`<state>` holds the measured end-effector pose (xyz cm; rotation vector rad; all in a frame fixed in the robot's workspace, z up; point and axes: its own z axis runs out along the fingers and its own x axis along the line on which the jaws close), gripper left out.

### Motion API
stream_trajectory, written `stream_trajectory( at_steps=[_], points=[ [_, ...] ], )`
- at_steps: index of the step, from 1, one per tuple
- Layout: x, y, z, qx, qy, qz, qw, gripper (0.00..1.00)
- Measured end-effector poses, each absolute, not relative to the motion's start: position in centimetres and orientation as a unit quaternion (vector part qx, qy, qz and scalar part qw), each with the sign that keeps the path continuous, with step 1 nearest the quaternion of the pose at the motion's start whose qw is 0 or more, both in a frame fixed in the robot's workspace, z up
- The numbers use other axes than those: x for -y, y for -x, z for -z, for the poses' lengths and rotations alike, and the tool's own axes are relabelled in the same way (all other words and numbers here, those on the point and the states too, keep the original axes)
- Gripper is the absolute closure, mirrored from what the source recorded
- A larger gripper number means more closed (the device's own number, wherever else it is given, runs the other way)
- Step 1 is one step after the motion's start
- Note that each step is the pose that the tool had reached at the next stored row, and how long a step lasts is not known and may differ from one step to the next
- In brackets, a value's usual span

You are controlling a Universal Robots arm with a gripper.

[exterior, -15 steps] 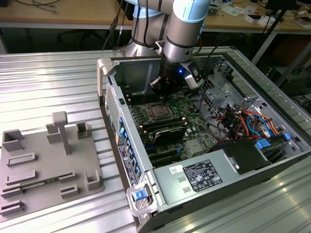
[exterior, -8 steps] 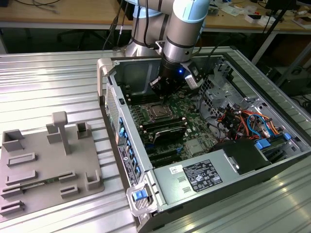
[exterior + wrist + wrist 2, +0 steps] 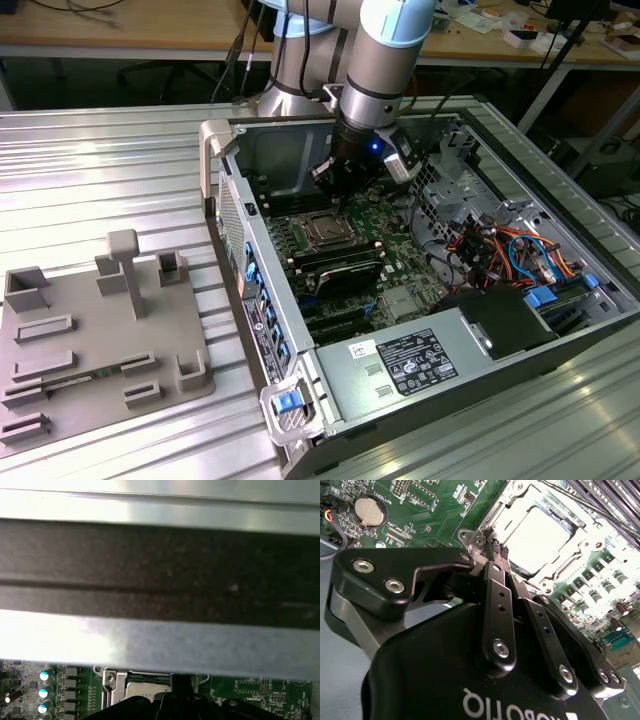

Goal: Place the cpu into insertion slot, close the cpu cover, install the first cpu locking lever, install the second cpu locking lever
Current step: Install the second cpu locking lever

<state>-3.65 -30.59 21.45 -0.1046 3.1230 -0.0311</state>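
The end effector (image 3: 496,550) is hanging just above the socket, at its corner, with its two fingers (image 3: 498,607) pressed close together; nothing is showing between them, so it is looking shut and holding nothing. In the exterior view the end effector (image 3: 340,190) is reaching down inside the open computer case (image 3: 420,420), right over the board.

Just past the fingertips, the cpu (image 3: 542,532) is lying flat in its slot, pale and shiny on top; so the first step is looking done. The cpu cover (image 3: 520,502) is sitting around it as a thin metal frame, and it is looking flat and closed, though I cannot tell for sure. The locking levers are too hard to make out, so I cannot tell if either one is hooked down; that part is likely left to do.

Farther off, a grey tray (image 3: 100,340) is resting on the worktop (image 3: 80,170) beside the case.
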Motion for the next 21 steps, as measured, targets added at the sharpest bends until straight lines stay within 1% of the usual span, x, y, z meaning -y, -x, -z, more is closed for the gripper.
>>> stream_trajectory(
  at_steps=[10, 15, 21],
  points=[
    [30.7, 3.6, -22.8, -0.999, 0.034, 0.011, 0.008, 0.89],
    [32.1, 3.6, -22.8, -0.999, 0.034, 0.014, 0.008, 0.89],
    [32.9, 2.8, -22.8, -0.999, 0.034, 0.027, 0.008, 0.89]
  ],
)
